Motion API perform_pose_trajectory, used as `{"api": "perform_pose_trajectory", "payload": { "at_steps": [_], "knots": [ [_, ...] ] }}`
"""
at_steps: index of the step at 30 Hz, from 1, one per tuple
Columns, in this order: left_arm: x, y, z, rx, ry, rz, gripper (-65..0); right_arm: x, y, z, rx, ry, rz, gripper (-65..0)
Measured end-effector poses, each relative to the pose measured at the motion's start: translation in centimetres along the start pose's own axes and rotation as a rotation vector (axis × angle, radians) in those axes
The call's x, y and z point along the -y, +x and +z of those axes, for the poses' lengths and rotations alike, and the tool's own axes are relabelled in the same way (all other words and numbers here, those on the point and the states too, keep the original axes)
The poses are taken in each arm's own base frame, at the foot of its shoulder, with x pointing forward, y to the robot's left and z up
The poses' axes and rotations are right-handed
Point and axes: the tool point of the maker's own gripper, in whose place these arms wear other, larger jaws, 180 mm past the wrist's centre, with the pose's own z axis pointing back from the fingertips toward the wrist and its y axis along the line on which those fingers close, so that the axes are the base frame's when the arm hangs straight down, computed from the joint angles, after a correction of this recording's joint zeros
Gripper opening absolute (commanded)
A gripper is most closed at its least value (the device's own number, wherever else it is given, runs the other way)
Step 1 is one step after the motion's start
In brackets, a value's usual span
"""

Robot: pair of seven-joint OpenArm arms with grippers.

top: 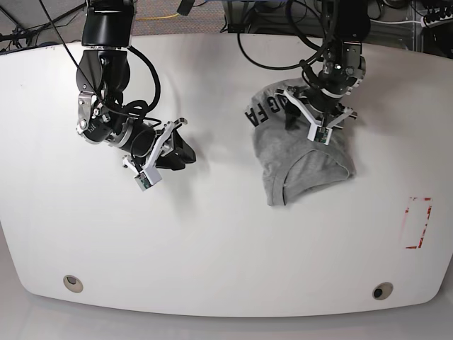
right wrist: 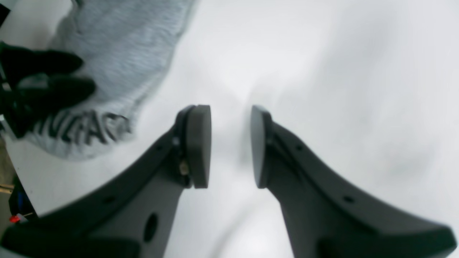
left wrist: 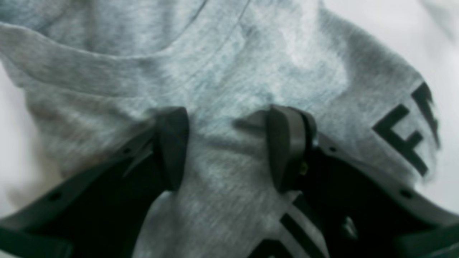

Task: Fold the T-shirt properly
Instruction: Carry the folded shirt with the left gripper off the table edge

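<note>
The T-shirt [top: 297,152] lies crumpled in a loose fold on the white table, right of centre, with black lettering [top: 258,110] at its far left edge. My left gripper [top: 316,120] hovers over its far part. In the left wrist view the left gripper [left wrist: 229,147] is open, its fingers [left wrist: 172,147] set apart with grey T-shirt [left wrist: 251,64] fabric lying between and below them. My right gripper [top: 177,145] hangs over bare table to the left of the shirt. The right gripper [right wrist: 229,147] is open and empty, with the T-shirt [right wrist: 118,43] off to its upper left.
A red rectangular marking [top: 417,223] sits near the table's right edge. Two round fittings [top: 71,282] [top: 382,291] lie close to the front edge. Cables run along the back behind both arm bases. The table [top: 212,234] is white.
</note>
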Motion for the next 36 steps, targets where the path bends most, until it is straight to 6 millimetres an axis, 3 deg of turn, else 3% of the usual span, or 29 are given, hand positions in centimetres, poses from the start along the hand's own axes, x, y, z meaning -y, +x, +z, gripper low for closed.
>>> {"api": "perform_pose_trajectory", "payload": {
  "at_steps": [5,8,11,14,18,23,29,36],
  "knots": [
    [-6.2,-0.9,1.6,-0.027,0.114,-0.041,-31.8,0.0,0.0,0.0,-0.001,0.001,0.0,-47.6],
    [-7.9,-0.9,2.3,-0.047,0.114,-0.096,-31.9,-0.1,0.0,0.0,-0.002,0.002,0.0,-47.6],
    [-7.8,0.0,2.9,-0.052,0.081,-0.166,-31.9,-0.1,0.0,0.0,-0.001,0.002,0.0,-47.6],
    [-6.9,2.2,3.4,-0.015,0.056,-0.219,-32.1,-0.1,0.0,0.0,-0.002,0.002,0.0,-47.6],
    [-6.5,4.5,3.9,0.06,0.096,-0.157,-31.8,-0.1,0.0,0.0,-0.001,0.002,0.0,-47.6],
    [-7.0,3.5,3.4,0.051,0.183,0.012,-31.7,-0.1,0.0,0.0,-0.002,0.002,0.0,-47.6],
    [-7.7,1.6,1.5,0.134,0.294,0.219,-31.7,-0.1,0.0,0.0,-0.002,0.002,0.0,-47.6],
    [-9.7,-0.5,0.4,0.233,0.421,0.279,-31.7,-0.1,0.0,0.0,-0.002,0.001,0.0,-47.6]
  ]
}}
